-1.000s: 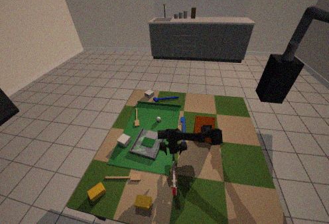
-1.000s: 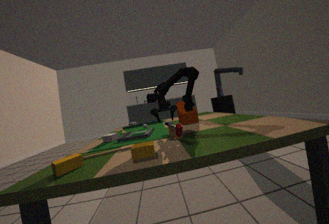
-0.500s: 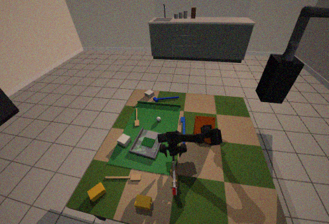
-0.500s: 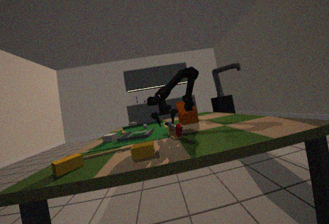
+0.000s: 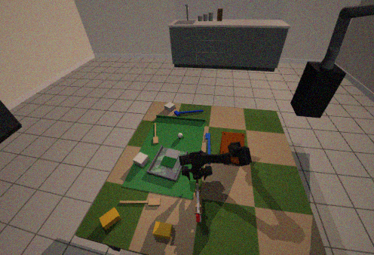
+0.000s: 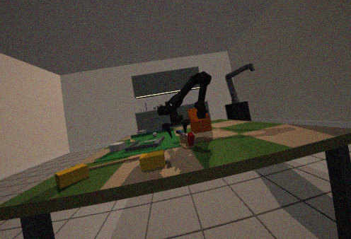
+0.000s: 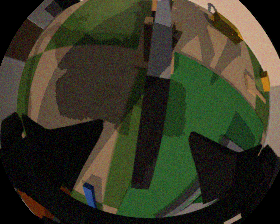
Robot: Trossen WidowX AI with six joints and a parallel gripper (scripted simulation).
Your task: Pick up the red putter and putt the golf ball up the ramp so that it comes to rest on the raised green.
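Note:
The red putter has a red head (image 5: 197, 217) (image 6: 191, 139), a grey shaft (image 5: 198, 201) (image 7: 161, 47) and a black grip (image 7: 151, 135). It lies lengthwise, with its head end by a small wooden holder. My gripper (image 5: 197, 175) (image 6: 177, 134) (image 7: 147, 131) is open and empty above the black grip, one finger on each side in the wrist view. The white golf ball (image 5: 180, 135) (image 6: 154, 134) rests on the green felt (image 5: 151, 185), behind the ramp. The grey-walled ramp piece (image 5: 175, 179) holds a dark green square (image 5: 168, 161). My arm hides part of its right side.
Yellow blocks (image 5: 110, 218) (image 5: 163, 231) and a wooden mallet (image 5: 133, 202) lie near the front left. White blocks (image 5: 140, 159) (image 5: 169, 106) stand left and back. A blue putter (image 5: 192, 112) lies at the back. A blue bar (image 5: 209, 145) and orange board (image 5: 227, 140) are beyond the arm.

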